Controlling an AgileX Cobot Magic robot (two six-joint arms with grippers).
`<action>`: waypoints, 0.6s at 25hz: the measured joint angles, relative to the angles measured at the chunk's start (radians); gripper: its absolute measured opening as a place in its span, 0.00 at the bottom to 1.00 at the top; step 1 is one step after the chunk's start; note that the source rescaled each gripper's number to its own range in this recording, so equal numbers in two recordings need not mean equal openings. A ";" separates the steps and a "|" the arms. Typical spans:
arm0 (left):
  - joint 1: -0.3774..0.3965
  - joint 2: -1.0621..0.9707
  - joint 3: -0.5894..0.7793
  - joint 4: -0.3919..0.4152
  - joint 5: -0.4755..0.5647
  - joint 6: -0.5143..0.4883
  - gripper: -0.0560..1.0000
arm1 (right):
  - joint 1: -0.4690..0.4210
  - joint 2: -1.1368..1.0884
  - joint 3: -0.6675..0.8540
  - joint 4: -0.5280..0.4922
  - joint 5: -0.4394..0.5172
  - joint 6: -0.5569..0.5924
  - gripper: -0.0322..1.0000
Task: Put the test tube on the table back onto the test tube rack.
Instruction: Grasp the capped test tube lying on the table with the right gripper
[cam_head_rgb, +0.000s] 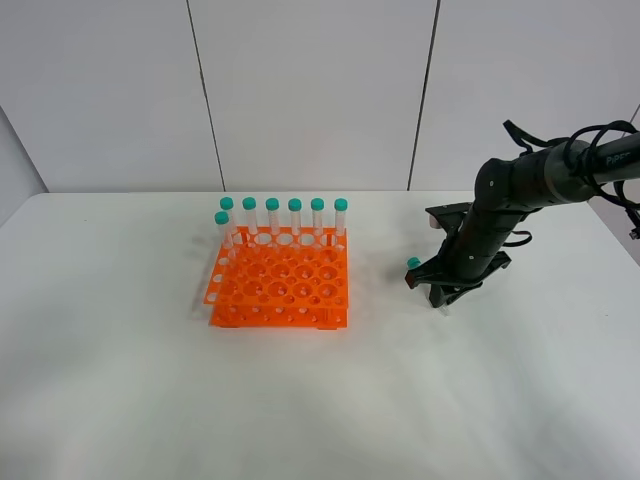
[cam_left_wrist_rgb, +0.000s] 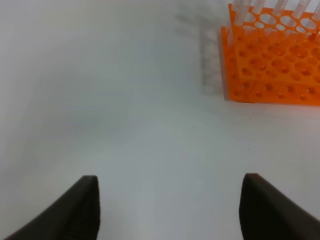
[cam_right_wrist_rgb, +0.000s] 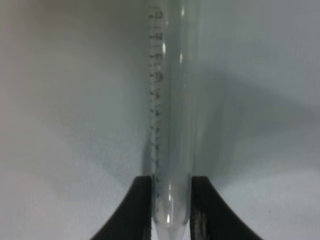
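The test tube (cam_right_wrist_rgb: 171, 115) is clear with printed graduations; my right gripper (cam_right_wrist_rgb: 171, 200) is shut on its lower end near the tapered tip. In the exterior high view the right gripper (cam_head_rgb: 447, 290) is just above the table (cam_head_rgb: 320, 400), right of the orange test tube rack (cam_head_rgb: 280, 288), and the tube's teal cap (cam_head_rgb: 413, 263) sticks out to its left. The rack holds several capped tubes (cam_head_rgb: 284, 218) along its back row. My left gripper (cam_left_wrist_rgb: 170, 205) is open and empty over bare table, with the rack (cam_left_wrist_rgb: 272, 65) ahead of it.
The left arm does not show in the exterior high view. A grey panelled wall (cam_head_rgb: 320, 90) stands behind the table. The right arm's cables (cam_head_rgb: 600, 135) hang at the right edge.
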 joint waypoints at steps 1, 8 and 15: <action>0.000 0.000 0.000 0.000 0.000 0.000 1.00 | 0.000 0.000 0.000 0.000 -0.001 0.000 0.04; 0.000 0.000 0.000 0.000 0.000 0.000 1.00 | 0.000 0.000 0.000 0.001 -0.008 -0.032 0.04; 0.000 0.000 0.001 0.000 0.000 0.000 1.00 | 0.000 -0.066 -0.033 0.027 0.010 -0.092 0.04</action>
